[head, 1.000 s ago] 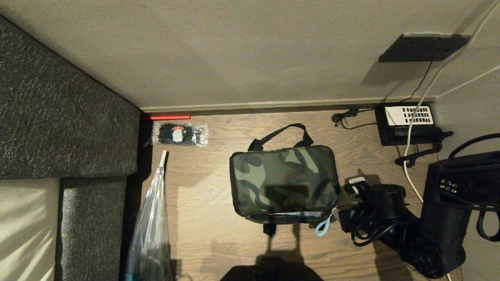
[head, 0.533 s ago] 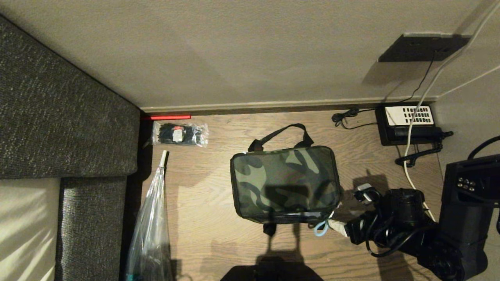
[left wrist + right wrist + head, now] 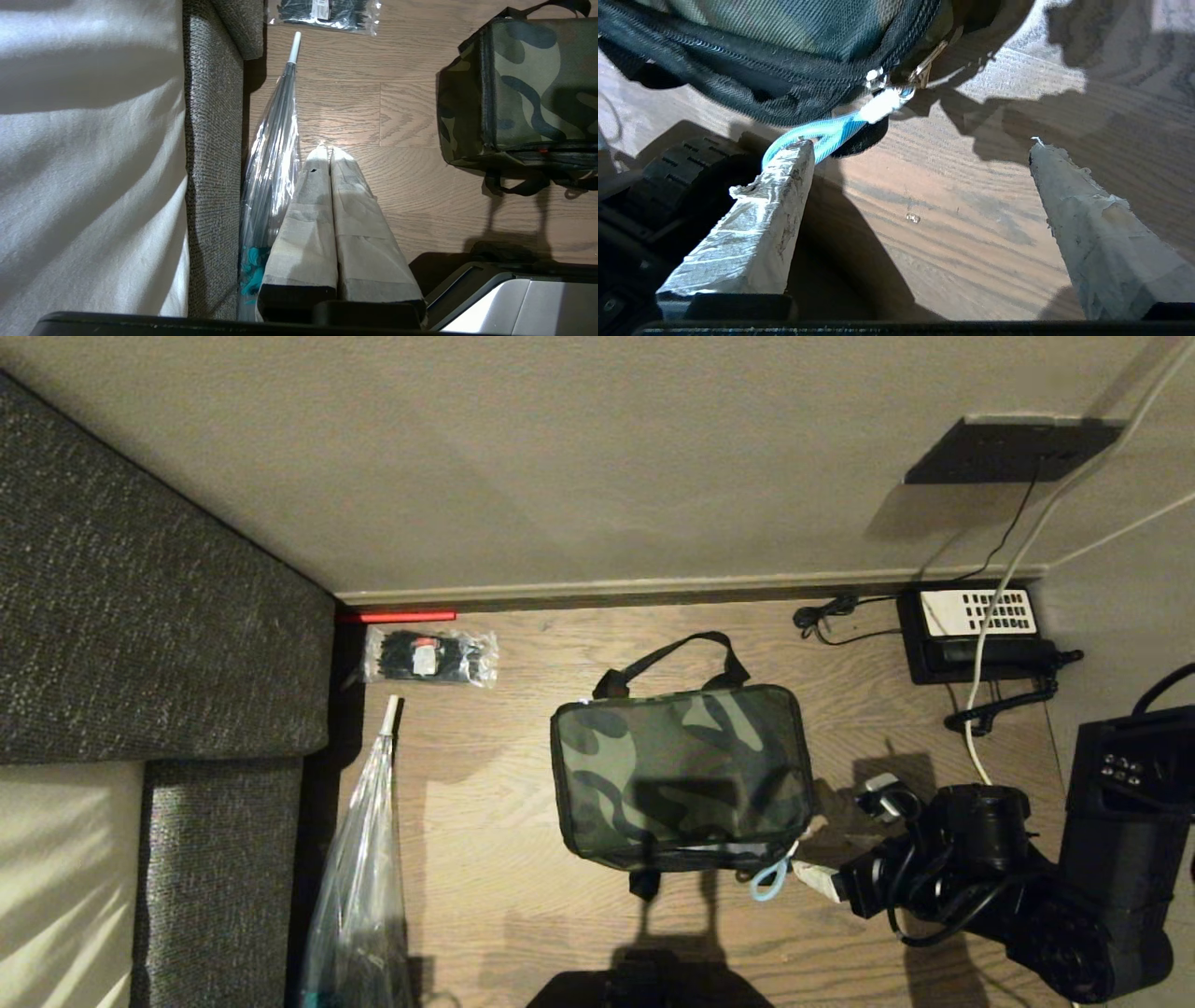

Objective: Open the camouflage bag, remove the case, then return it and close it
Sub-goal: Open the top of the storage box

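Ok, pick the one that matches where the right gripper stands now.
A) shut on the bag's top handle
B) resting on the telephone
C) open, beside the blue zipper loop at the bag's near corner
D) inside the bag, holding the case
C: the right gripper has its fingers spread wide over the wooden floor, with the blue zipper loop of the camouflage bag lying against one fingertip, not clamped.

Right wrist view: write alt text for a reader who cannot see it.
The right gripper stands open just short of the camouflage bag, one taped finger touching the blue zipper pull loop, the other finger well apart over the wooden floor. The bag's black zipper runs along its edge, and nothing is held.
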{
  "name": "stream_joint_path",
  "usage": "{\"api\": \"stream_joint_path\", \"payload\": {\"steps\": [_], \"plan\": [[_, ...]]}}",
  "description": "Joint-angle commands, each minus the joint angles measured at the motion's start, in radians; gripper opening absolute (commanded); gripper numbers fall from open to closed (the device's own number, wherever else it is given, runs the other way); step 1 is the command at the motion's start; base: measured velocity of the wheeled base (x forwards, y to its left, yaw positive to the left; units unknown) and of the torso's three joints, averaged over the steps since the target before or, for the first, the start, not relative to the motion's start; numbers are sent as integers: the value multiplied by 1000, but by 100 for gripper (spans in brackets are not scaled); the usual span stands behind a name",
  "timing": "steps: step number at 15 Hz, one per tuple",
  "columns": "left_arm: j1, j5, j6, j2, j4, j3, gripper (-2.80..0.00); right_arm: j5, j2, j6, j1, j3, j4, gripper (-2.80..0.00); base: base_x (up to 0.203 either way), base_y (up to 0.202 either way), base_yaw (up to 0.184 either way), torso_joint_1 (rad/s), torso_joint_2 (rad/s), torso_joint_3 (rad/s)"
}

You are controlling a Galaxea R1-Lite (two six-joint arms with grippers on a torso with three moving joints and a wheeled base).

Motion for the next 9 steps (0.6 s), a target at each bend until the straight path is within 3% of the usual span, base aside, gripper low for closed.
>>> {"api": "stream_joint_path", "payload": {"steps": [1,9], "plan": [[0,0,0,0,0,3,-280,-4,39,0,0,-21,-10,0,0,0,0,0,0,0],[0,0,0,0,0,3,-280,-89,114,13,0,-110,-76,0,0,0,0,0,0,0]]}}
